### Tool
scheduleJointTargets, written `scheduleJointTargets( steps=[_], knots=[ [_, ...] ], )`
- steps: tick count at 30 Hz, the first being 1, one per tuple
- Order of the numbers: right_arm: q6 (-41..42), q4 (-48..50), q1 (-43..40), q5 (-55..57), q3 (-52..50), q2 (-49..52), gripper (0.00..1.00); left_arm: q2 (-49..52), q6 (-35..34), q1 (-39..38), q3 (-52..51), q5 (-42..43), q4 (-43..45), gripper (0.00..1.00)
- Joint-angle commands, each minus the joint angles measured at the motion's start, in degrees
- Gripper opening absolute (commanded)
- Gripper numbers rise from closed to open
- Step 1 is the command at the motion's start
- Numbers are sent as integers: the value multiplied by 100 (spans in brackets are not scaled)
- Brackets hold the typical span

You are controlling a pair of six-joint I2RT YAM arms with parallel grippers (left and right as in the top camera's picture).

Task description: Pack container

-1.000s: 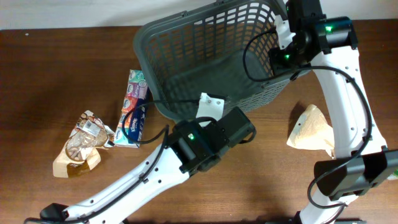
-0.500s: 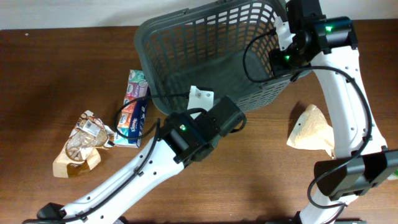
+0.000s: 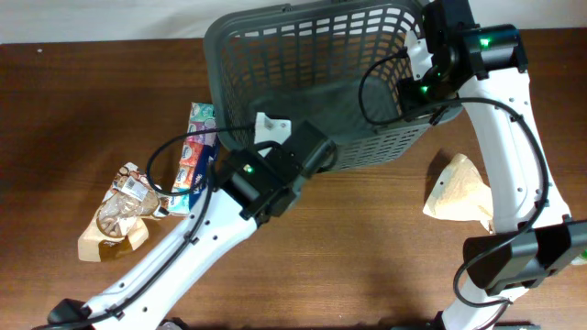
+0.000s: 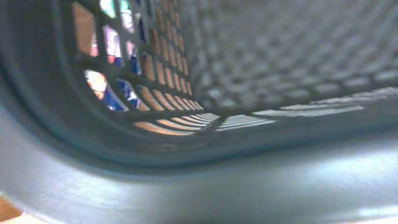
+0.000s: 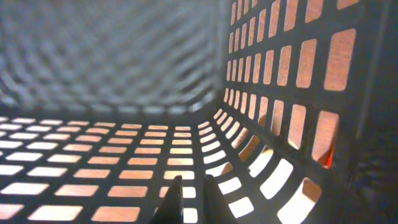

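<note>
The container, a large dark grey basket with slotted walls, sits tilted at the back of the table. My left gripper is at its near left rim. The left wrist view is filled by the blurred rim and lattice, and the fingers are hidden there. My right gripper is at the basket's right wall. In the right wrist view its fingertips are close together against the slotted wall. I see nothing inside the basket.
Colourful tissue packs lie just left of the basket and show through its slots. A brown snack bag lies at the left. A beige packet lies at the right, next to my right arm.
My left gripper has moved left and away along with the basket's near rim. The basket has swung left toward the tissue packs. The right gripper has stayed in place.
</note>
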Motion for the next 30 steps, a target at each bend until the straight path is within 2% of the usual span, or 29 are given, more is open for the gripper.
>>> scheduleJointTargets(
  steps=[1,9,30],
  knots=[
    [4,-153,22,-37,59,92,4,20,103,240,35,-109,-7,2],
    [22,-284,22,-81,59,92,4,20,105,538,35,-101,-20,2],
    [22,-304,22,-269,59,92,4,20,280,551,37,-138,9,2]
  ],
)
